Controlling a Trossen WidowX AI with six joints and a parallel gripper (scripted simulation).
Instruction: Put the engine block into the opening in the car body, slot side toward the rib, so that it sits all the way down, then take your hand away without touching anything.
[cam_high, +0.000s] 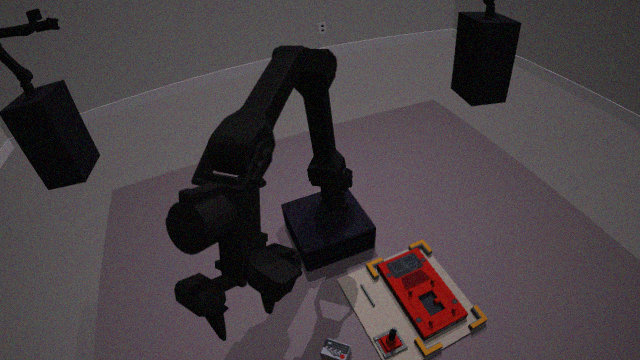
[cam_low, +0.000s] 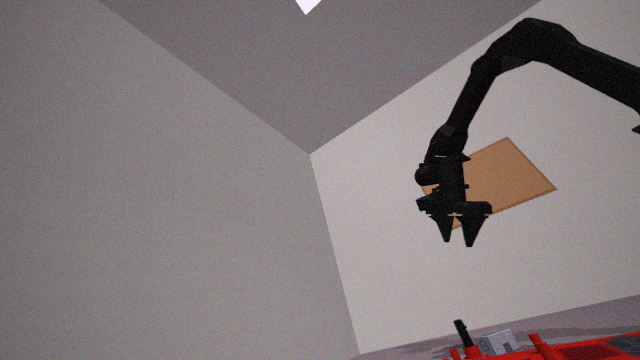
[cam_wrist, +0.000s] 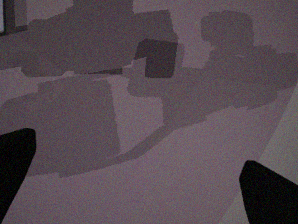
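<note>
The red car body (cam_high: 436, 286) (cam_low: 575, 348) lies flat on a pale board at the lower right of the top view. Its dark opening (cam_high: 426, 306) shows no block inside, and a small red rib (cam_high: 438, 302) juts into it. The grey engine block (cam_high: 330, 347) (cam_low: 495, 344) stands off the board, at the bottom edge of the top view. Which way its slot side faces is hard to tell. My gripper (cam_high: 247, 324) (cam_low: 458, 243) (cam_wrist: 141, 157) is open and empty, high above the table and well away from block and car body. Only an edge of the block shows in the wrist view.
The pale board (cam_high: 392, 314) has orange corner brackets (cam_high: 429, 347) around the car body. A thin dark rod (cam_high: 368, 295) lies on it. A red piece with an upright black stick (cam_high: 392, 336) (cam_low: 463, 332) stands near the engine block. The arm's dark base (cam_high: 330, 235) is behind the board.
</note>
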